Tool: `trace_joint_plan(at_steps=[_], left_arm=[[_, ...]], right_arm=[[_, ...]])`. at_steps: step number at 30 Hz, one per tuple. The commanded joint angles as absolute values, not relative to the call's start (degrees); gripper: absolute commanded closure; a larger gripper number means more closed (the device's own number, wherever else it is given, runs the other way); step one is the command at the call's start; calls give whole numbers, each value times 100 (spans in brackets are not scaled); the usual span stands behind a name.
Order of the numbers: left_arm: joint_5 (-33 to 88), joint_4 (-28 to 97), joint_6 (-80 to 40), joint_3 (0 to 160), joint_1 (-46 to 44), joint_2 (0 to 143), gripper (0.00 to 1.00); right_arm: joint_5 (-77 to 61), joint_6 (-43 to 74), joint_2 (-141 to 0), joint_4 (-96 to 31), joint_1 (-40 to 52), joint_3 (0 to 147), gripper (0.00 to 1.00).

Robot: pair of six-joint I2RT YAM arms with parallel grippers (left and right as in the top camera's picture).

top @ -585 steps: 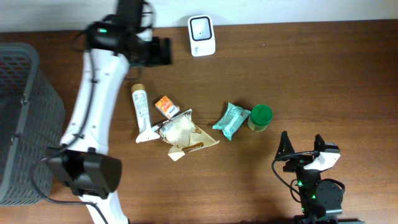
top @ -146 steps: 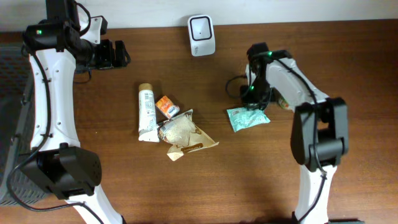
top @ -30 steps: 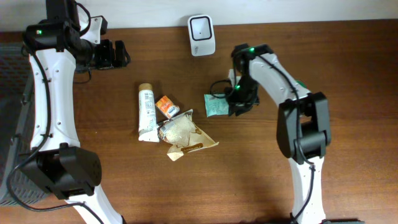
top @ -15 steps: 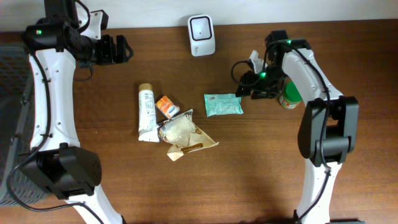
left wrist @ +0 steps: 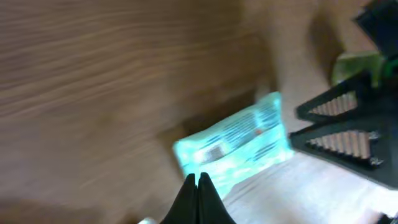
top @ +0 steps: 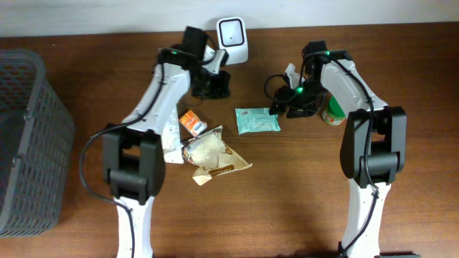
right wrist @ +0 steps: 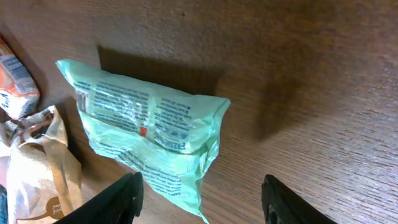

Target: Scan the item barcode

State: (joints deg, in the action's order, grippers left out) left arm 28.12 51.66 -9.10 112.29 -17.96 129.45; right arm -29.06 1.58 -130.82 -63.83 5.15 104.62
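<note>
A teal packet (top: 257, 120) lies flat on the table, printed side up; it also shows as the packet (right wrist: 149, 127) and, blurred, as the packet (left wrist: 233, 146). The white scanner (top: 232, 31) stands at the back edge. My left gripper (top: 217, 86) hovers just below the scanner, left of the packet, and in its wrist view the left gripper (left wrist: 199, 182) has its jaws pressed together on nothing. My right gripper (top: 280, 109) sits at the packet's right end. In the right wrist view my right gripper (right wrist: 202, 205) is open, with the packet's corner reaching between its fingers, untouched.
A green can (top: 333, 111) stands right of the right gripper. An orange packet (top: 191, 123), a tube (top: 172, 147) and a crumpled brown-and-white bag (top: 211, 154) lie left of the teal packet. A grey basket (top: 29, 143) fills the left edge.
My right gripper let go of the teal packet, drew back right and opened. My left arm swung from the far left to beside the scanner and its gripper shut.
</note>
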Motion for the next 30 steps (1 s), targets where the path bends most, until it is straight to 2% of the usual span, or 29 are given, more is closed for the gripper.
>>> trace_joint_plan(at_steps=[1,8,11,23,30], left_arm=[[3218,5030,-1455,11220,-2073,13441,100],[3177,4971,-2062,11017,-2128,13598,100],[3839,5019,-1968,11017,-2128,13598,100],[3433,5054,-2565,10779,-2128,14265,100],[3428,5033,-2567,10779,-2128,14293,100]], right_arm=[[-2980,198,-13168,-6322,569,10285,40],[-3004,307,-13168,-6165,569,10162,40],[-3004,346,-13168,-6165,569,10162,40],[-3135,390,-13168,-6143,572,10162,40],[-3999,388,-13640,-5763,779,10141,47]])
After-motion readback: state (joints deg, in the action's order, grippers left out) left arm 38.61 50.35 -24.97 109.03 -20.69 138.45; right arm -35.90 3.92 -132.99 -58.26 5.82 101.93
